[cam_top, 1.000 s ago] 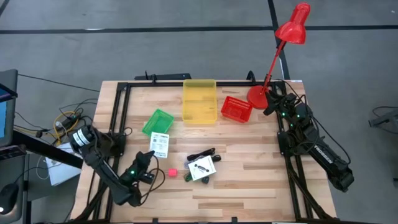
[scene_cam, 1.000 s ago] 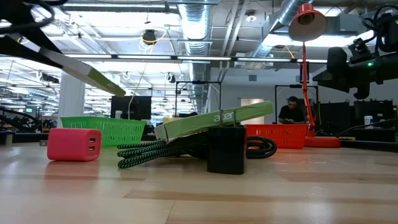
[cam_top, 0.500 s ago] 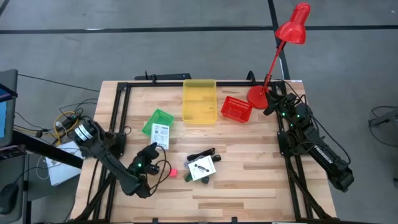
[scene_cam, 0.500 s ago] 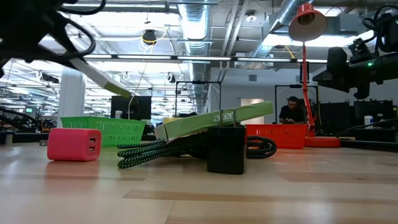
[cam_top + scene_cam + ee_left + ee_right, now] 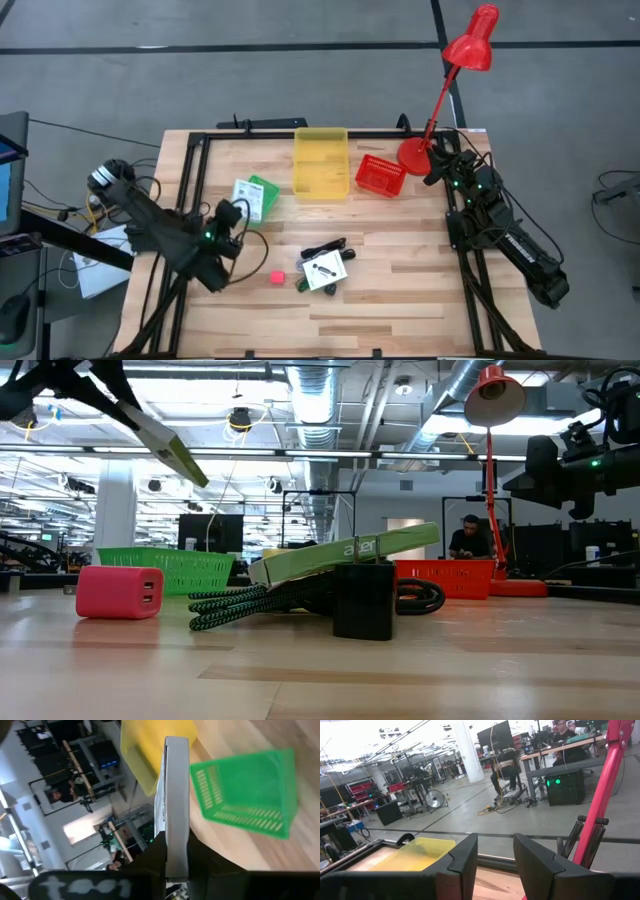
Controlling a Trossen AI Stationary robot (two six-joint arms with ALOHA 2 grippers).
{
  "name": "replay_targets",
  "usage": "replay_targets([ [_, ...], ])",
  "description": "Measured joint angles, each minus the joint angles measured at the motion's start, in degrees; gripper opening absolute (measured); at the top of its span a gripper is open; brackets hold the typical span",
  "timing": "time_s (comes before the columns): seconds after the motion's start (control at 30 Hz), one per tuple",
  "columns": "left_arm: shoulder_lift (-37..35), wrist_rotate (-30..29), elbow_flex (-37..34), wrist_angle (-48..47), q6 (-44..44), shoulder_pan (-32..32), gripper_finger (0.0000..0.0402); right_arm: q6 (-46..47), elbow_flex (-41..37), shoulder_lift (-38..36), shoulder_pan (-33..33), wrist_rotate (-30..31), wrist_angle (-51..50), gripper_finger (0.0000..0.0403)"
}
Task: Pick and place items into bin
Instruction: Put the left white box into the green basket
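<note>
My left gripper (image 5: 228,212) is shut on a flat white packet (image 5: 247,195) with green print and holds it in the air at the near-left rim of the green bin (image 5: 264,192). The low view shows the packet (image 5: 168,448) high above the table. On the wood lie a pink cube (image 5: 276,277), a second white packet (image 5: 325,270) resting on a black cable bundle (image 5: 325,248), and a black cube (image 5: 363,600). My right gripper (image 5: 495,865) waits open at the far right beside the lamp's base. My left gripper pinches the packet's near end (image 5: 176,845) between its two fingers, one on each flat face. The fingers (image 5: 202,860) come from the table's near-left side, slanting downward. The packet sticks out ahead of them, lifted clear, its free end (image 5: 200,478) tilted down.
A yellow bin (image 5: 320,160) and a red bin (image 5: 380,176) stand at the far edge, right of the green one. A red desk lamp (image 5: 440,100) rises at the far right. Bare wood lies in the middle right and along the near edge.
My left gripper has risen and gone toward the table's far edge with the packet, staying shut on it. The packet has travelled from just in front of the green bin to its near-left rim and hangs higher and tilted more steeply.
</note>
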Motion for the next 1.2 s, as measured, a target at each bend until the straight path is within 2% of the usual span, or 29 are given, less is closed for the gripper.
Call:
replay_targets([
  [0.13,-2.85,-0.02,0.0,-0.02,5.86,3.37,0.0027,0.0,-0.01,0.0,0.0,0.02,0.01,0.0121],
  [0.33,-3.32,-0.36,-0.01,0.02,13.87,8.22,0.0025,-0.01,0.0,0.0,0.0,0.02,0.0,0.0121],
  [0.47,-3.34,-2.98,-1.87,0.08,19.68,9.28,0.0025,0.0,-0.01,0.0,0.0,0.02,-0.01,0.0121],
  [0.83,-3.34,-3.27,-12.37,0.39,24.46,8.02,0.0025,-0.02,-0.01,0.0,0.0,0.0,0.0,0.0121],
  [1.2,-3.34,-2.3,-18.31,10.31,35.13,5.05,0.0026,0.0,0.01,0.0,0.0,0.0,0.01,0.0121],
])
